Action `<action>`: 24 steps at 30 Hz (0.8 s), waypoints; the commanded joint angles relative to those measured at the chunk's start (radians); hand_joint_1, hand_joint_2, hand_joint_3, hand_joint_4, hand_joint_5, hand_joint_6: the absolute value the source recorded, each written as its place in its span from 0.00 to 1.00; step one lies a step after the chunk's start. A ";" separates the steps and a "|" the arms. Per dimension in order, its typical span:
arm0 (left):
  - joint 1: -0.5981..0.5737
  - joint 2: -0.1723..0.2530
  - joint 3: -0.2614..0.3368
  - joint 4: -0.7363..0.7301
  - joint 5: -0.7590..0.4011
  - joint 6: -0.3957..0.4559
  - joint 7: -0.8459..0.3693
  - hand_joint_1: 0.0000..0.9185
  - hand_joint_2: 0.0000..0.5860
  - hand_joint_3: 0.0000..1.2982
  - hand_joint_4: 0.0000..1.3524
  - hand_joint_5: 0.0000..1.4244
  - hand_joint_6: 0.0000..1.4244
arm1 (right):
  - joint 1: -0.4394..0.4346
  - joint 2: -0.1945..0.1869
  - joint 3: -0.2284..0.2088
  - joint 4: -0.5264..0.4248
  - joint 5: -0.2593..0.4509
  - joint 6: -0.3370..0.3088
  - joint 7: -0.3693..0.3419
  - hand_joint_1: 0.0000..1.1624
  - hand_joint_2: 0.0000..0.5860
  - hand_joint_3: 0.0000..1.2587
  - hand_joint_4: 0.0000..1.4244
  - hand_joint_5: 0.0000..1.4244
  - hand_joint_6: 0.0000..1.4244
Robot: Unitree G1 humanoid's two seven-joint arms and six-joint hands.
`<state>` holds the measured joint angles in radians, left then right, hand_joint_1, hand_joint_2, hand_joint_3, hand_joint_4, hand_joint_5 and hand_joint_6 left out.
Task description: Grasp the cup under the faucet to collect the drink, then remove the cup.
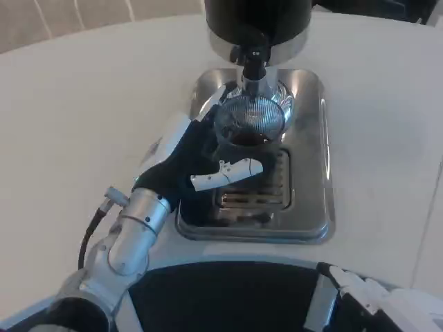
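Note:
A clear ribbed cup [248, 123] with dark drink in its bottom is held above the silver drip tray [313, 173], right under the black faucet [252, 57] of the dark dispenser [257, 19]. My left hand [195, 160] wraps around the cup from the left, its white thumb across the front below the cup. The near side of the cup's base is hidden by the fingers. At the bottom right corner, part of my right hand [387, 294] rests low, its fingers cut off by the frame edge.
The drip tray has a slotted grate [266, 190] in front of the cup. White table [76, 124] spreads to the left and right of the tray. A black cable [90, 232] loops beside my left wrist.

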<state>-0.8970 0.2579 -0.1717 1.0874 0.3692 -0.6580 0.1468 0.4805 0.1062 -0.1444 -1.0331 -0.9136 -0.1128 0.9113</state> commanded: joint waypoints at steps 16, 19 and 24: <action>-0.011 -0.055 -0.034 0.003 0.038 0.130 0.144 0.56 0.20 0.37 0.38 0.28 0.09 | -0.007 0.040 0.064 -0.014 -0.071 0.063 0.018 0.05 0.96 0.00 0.00 0.00 0.00; -0.001 -0.067 -0.030 -0.008 0.033 0.126 0.175 0.56 0.21 0.48 0.47 0.34 0.11 | -0.008 0.034 0.062 -0.014 -0.074 0.070 0.022 0.08 0.95 0.00 0.00 0.00 0.00; 0.019 -0.073 -0.026 -0.028 0.035 0.116 0.221 0.57 0.21 0.59 0.58 0.43 0.13 | -0.013 0.021 0.051 -0.014 -0.070 0.078 0.026 0.09 0.95 0.00 0.00 0.00 0.00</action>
<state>-0.9115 0.1880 -0.1974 1.0672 0.3998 -0.5468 0.3516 0.4742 0.1053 -0.0920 -1.0331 -0.9812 -0.0443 0.9264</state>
